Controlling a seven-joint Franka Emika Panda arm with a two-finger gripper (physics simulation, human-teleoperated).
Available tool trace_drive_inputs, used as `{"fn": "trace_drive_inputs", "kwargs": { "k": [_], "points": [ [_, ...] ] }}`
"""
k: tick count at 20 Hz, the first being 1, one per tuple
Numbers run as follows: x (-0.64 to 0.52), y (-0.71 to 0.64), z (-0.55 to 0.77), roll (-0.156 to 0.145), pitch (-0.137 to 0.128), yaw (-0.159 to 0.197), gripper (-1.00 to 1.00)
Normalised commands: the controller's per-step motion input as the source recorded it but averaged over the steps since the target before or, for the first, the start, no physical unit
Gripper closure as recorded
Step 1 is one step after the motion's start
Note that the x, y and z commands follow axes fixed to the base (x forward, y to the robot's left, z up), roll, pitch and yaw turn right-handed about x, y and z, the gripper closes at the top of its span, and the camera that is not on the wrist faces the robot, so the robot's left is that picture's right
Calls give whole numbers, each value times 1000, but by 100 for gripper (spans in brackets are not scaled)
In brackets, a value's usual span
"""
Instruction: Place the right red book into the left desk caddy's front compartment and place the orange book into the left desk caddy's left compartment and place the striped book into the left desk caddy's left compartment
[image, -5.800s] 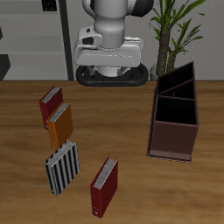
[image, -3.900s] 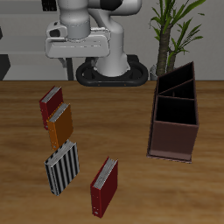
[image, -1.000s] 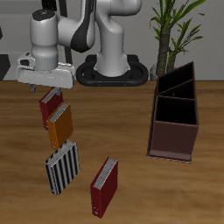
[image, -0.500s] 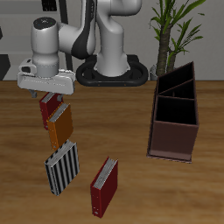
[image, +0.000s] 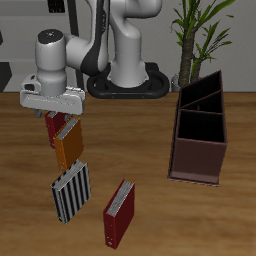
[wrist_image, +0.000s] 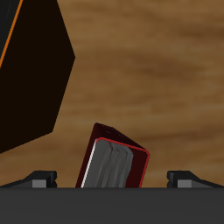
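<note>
Four books are laid out on the table (image: 140, 215), well apart from the caddy (image: 199, 128). The orange book (image: 68, 144) is tucked just beside the left red book, with the striped book (image: 72, 190) nearer the front.

crimson book (image: 119, 213) lying near the table's front edge | potted plant (image: 200, 38) standing at back | wooden table (image: 140, 150) bearing them

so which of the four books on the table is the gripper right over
The dark maroon hardback farthest back in the row, under the gripper. The orange-brown book, striped book and brighter crimson book lie nearer the table's front edge.
</note>
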Motion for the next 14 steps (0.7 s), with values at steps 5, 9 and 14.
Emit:
{"fn": "trace_drive_inputs", "kwargs": {
  "k": [5,9,14],
  "points": [
    [-20,-58,-178,-17,12,-16,100],
    [-13,24,21,15,-14,-1,100],
    [-29,33,133,-8,-13,-25,100]
  ]
}}
